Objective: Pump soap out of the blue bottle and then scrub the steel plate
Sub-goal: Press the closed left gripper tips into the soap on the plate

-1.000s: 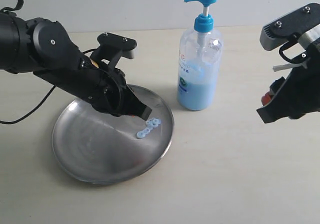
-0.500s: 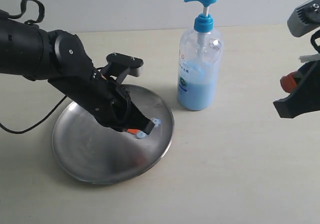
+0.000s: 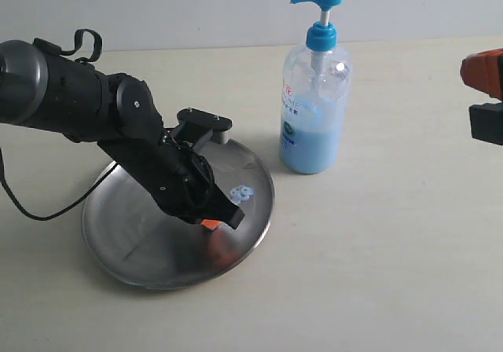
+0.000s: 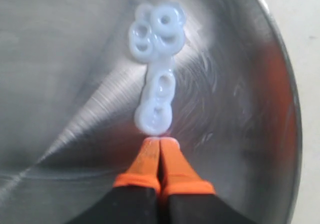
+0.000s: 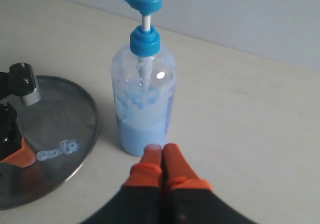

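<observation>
The steel plate [image 3: 134, 242] lies on the table at the left, tipped slightly. A swirled smear of soap [image 3: 242, 194] [image 4: 157, 59] sits near the plate's right rim. My left gripper [image 3: 211, 224] [image 4: 160, 143] is shut with nothing in it, its orange tips down on the plate just short of the soap's near end. The blue bottle [image 3: 314, 100] [image 5: 143, 84] stands upright right of the plate, about half full. My right gripper [image 5: 161, 149] is shut and empty, held back from the bottle; only its orange edge [image 3: 483, 73] shows at the exterior view's right border.
The left arm's black cable [image 3: 47, 207] loops over the table left of the plate. Bare beige tabletop [image 3: 377, 250] spreads in front of and to the right of the bottle. A pale wall runs along the table's far edge.
My left gripper has come down onto the plate at the soap's near end, hiding part of the soap from the exterior view. My right arm has drawn back to the right, almost out of the exterior view.
</observation>
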Available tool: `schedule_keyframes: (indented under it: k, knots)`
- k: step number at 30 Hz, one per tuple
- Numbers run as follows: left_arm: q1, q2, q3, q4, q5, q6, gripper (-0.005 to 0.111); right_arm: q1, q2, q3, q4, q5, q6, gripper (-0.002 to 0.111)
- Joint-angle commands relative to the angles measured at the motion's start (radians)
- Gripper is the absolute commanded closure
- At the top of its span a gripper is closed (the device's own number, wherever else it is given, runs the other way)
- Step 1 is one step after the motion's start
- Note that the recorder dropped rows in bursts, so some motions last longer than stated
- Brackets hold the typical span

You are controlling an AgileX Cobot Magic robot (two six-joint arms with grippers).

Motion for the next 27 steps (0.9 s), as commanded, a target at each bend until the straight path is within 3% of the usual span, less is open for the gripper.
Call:
schedule_keyframes:
  k: [1, 10, 27]
  knots:
    - [0.000, 0.000, -0.006, -0.012, -0.020, -0.016, 0.107, 0.001, -0.022, 0.005, 0.036, -0.018, -0.001, 0.108]
    - [0.000, 0.002, -0.048, -0.039, -0.079, -0.077, 0.107, 0.001, -0.024, 0.005, 0.060, -0.013, 0.000, 0.108]
    - [0.000, 0.075, -0.065, -0.016, -0.067, -0.077, 0.107, 0.001, -0.024, 0.005, 0.123, -0.010, -0.001, 0.108]
